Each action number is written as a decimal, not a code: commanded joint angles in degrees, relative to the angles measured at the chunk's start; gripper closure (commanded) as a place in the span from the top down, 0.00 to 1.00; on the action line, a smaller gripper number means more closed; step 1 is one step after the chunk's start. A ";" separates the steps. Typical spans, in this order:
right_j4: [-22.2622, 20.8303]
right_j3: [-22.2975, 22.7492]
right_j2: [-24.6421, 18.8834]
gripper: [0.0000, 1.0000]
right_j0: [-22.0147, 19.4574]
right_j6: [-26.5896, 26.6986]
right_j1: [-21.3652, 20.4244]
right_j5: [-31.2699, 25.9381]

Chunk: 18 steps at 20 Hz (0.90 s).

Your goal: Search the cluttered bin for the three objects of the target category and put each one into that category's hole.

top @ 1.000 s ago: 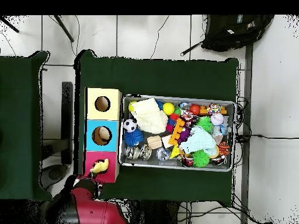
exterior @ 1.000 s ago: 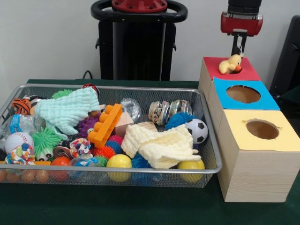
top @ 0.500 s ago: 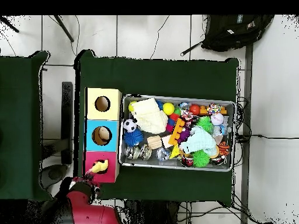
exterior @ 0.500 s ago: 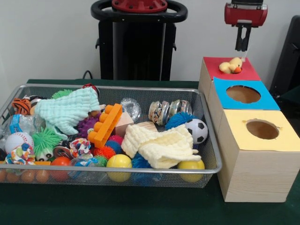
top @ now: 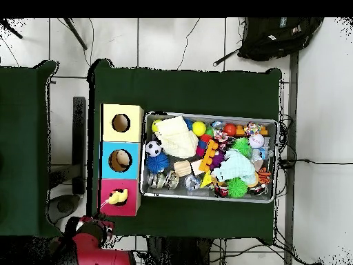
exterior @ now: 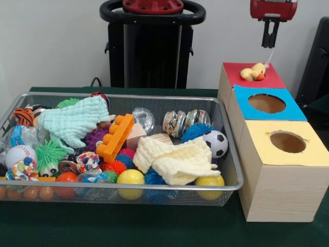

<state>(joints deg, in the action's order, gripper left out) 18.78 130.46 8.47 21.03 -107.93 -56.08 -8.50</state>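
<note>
A small yellow plush duck [exterior: 253,72] lies on top of the red box [exterior: 234,72], over its hole and not gone through. In the overhead view the duck [top: 117,198] rests at the same red box [top: 131,205]. My gripper [exterior: 271,45] hangs a little above the duck and slightly right of it. It is closed and holds nothing. The wire bin [exterior: 128,96] to the left holds a heap of toys: a mint cloth [exterior: 74,121], a cream cloth [exterior: 177,159], an orange block piece [exterior: 115,136] and a soccer ball [exterior: 216,143].
A blue box [exterior: 241,100] and a yellow box [exterior: 257,135], each with a round hole, stand in a row in front of the red one. A black stand [exterior: 151,49] rises behind the bin. A black bag [top: 279,36] lies on the floor.
My gripper has risen straight up from the duck. The duck still lies on the red box top. The bin's contents have not moved.
</note>
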 commanded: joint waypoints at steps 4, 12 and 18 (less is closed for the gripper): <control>-0.55 -0.93 -0.28 0.00 -4.04 -9.07 0.85 -1.17; -2.63 -4.61 -0.30 0.00 -8.49 -5.92 2.60 -0.57; -3.69 -5.94 -0.35 0.00 -9.51 -6.00 4.88 1.14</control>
<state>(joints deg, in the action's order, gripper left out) 17.87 128.95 8.80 13.47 -107.93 -55.21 -8.50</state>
